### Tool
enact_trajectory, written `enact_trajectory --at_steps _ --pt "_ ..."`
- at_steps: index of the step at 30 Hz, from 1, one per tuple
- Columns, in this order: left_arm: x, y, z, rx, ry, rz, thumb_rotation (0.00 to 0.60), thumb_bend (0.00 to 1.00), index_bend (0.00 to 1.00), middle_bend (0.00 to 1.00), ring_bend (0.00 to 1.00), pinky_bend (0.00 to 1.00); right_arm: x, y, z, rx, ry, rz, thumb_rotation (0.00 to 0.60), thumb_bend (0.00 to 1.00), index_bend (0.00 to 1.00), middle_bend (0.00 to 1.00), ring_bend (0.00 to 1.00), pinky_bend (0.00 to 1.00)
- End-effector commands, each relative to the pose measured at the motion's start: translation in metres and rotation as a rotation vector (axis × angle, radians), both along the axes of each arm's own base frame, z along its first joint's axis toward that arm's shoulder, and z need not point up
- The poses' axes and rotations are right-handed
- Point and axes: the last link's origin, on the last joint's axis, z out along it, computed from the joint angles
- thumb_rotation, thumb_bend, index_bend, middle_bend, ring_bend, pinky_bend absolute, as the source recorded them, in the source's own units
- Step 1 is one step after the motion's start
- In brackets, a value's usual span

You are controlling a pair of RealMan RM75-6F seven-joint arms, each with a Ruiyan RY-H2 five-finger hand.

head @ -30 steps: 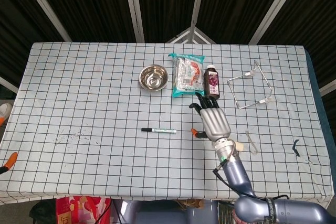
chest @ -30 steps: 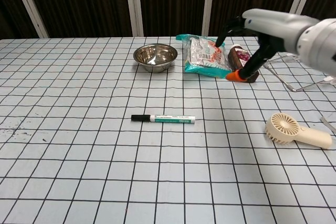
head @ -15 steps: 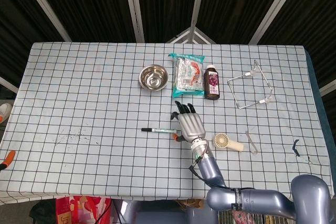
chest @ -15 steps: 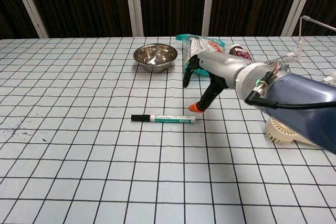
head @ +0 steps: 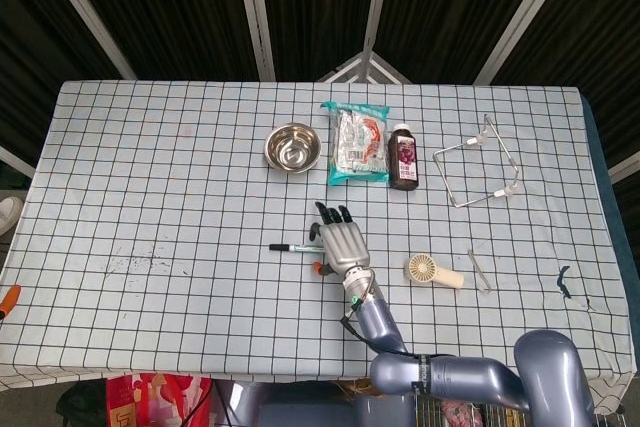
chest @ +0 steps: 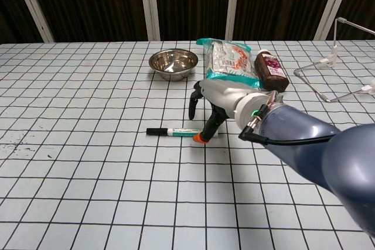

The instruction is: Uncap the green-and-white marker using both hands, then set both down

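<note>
My right hand (head: 340, 243) is now down over the white end of the green-and-white marker (chest: 179, 132), having come leftward and nearer from beside the brown bottle. Its orange-tipped thumb sits right at the barrel, and the small fan is uncovered again.

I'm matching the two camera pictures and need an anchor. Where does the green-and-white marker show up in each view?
Head view: the marker lies near the picture's middle, just left of the right robot hand.
Chest view: the marker lies left of centre, black cap pointing left, its right end under the robot hand.
Shared landmark: the steel bowl, farther back on the table than the marker in both.
</note>
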Motion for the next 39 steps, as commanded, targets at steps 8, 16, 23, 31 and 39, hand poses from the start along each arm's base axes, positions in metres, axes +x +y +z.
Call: enact_trajectory --at_steps 8,16,23,31,39 --pt "-0.006 -0.001 0.002 0.0 0.011 0.026 0.6 0.45 0.02 0.0 0.0 0.0 0.011 -0.007 -0.02 0.016 0.002 0.01 0.6 0.27 0.48 0.01 0.11 0.04" --pt "-0.013 -0.005 0.002 -0.002 0.012 0.051 0.6 0.45 0.02 0.0 0.0 0.0 0.006 -0.014 -0.019 0.003 0.004 -0.003 0.6 0.32 0.49 0.01 0.11 0.04" --pt "-0.013 -0.007 0.0 -0.006 0.017 0.053 0.6 0.45 0.02 0.0 0.0 0.0 -0.004 -0.014 -0.019 0.012 0.012 -0.018 0.6 0.35 0.51 0.01 0.11 0.04" --pt "-0.008 -0.008 0.001 -0.003 0.024 0.048 0.6 0.45 0.02 0.0 0.0 0.0 -0.013 -0.015 -0.014 0.0 -0.006 -0.031 0.6 0.35 0.53 0.01 0.11 0.04" --pt "-0.001 -0.004 -0.003 -0.014 0.038 0.044 0.6 0.45 0.02 0.0 0.0 0.0 -0.021 -0.015 -0.014 0.007 -0.017 -0.042 0.6 0.35 0.53 0.01 0.11 0.04"
